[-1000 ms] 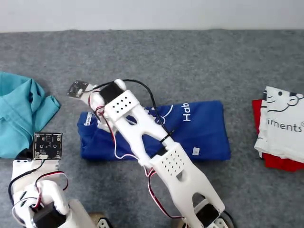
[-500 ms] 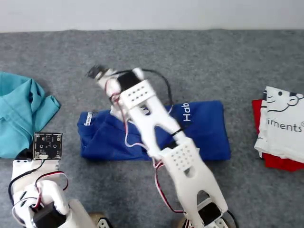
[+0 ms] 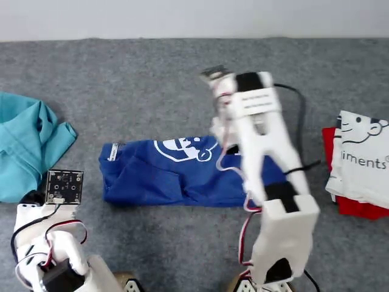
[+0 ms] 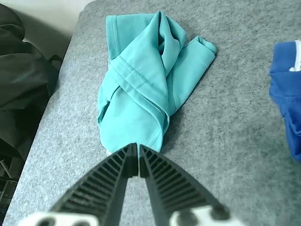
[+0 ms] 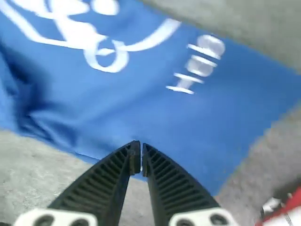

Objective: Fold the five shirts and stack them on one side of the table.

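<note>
A blue shirt [image 3: 176, 173] with white print lies folded into a long band mid-table. My right arm [image 3: 261, 134] stands raised over its right part. In the right wrist view my right gripper [image 5: 138, 157] is shut with nothing in it, hanging above the blue shirt [image 5: 155, 94] near its front edge. A crumpled teal shirt [image 3: 27, 143] lies at the far left. My left gripper [image 4: 138, 160] is shut and empty, pointing at the teal shirt [image 4: 146, 80] from a short way off. At the right, a folded white shirt [image 3: 361, 161] rests on a red shirt [image 3: 352, 207].
The grey felt table [image 3: 152, 79] is bare at the back and along the front between the arms. My left arm [image 3: 55, 243] sits low at the front left corner. A dark bag [image 4: 23, 80] lies off the table's left edge.
My right arm has swung to the right, from the blue shirt's left end to over its right part, uncovering the white print. The left arm has kept still.
</note>
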Available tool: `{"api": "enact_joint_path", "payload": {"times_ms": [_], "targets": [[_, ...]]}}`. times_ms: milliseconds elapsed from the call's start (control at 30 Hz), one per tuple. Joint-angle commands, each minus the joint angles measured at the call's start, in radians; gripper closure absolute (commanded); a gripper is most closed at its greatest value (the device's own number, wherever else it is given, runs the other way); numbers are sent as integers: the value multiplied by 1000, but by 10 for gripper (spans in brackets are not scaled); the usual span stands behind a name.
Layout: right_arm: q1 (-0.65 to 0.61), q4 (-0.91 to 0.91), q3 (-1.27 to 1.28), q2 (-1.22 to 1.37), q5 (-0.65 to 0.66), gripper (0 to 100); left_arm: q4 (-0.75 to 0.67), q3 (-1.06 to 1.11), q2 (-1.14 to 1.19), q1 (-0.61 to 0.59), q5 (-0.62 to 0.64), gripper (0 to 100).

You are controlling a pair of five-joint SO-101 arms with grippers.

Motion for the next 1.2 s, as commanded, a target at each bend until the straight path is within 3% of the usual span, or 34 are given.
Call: {"api": "enact_joint_path", "payload": {"times_ms": [0,133,800,867,1033,1167], "targets": [[125,22,-2,-47,-14,889,5,-2,-5,-2,-9,986],[211,30,0,-2,-14,747,32,7,-5,3,-6,986],[246,-196,64,320,-110,746,48,8,-5,2,-8,986],[239,-186,63,346,-106,772,48,8,-5,2,-8,986],[229,-159,60,321,-66,987,48,8,-5,2,-8,986],[225,-133,60,240,-12,987,48,8,-5,2,-8,986]]}}
